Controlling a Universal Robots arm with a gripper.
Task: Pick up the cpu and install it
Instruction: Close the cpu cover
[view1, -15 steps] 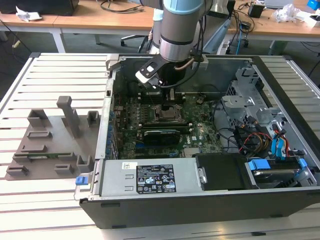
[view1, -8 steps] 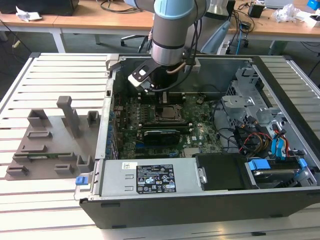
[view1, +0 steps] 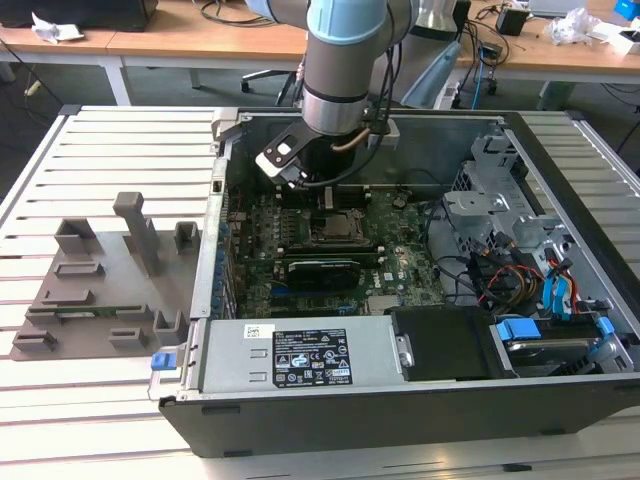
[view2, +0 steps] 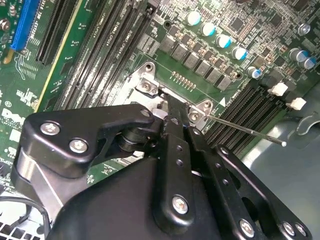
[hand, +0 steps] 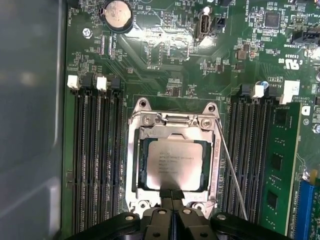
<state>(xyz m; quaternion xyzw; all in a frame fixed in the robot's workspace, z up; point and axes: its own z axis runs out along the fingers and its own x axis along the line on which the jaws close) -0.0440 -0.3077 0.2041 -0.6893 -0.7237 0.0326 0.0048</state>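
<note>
The cpu (hand: 175, 162), a flat square chip with a pale metal top, lies inside the metal socket frame (hand: 135, 150) on the green motherboard. In the first wrist view my gripper (hand: 172, 192) has its two black fingers pressed together, with the tips at the chip's near edge and nothing visible between them. The socket's thin lever (hand: 230, 170) stands free beside the frame. In the second wrist view the gripper (view2: 168, 104) reaches down to the socket frame (view2: 145, 85) and hides the chip. In the exterior view the gripper (view1: 325, 195) hangs over the socket (view1: 335, 228) inside the open computer case.
Black memory slots (hand: 95, 160) flank the socket, with a green module (hand: 277, 165) in one. The case walls (view1: 215, 200), a power supply (view1: 300, 355), a drive cage (view1: 490, 205) and cables (view1: 510, 280) surround the board. Grey fixture blocks (view1: 100, 280) sit on the slatted table on the exterior view's left.
</note>
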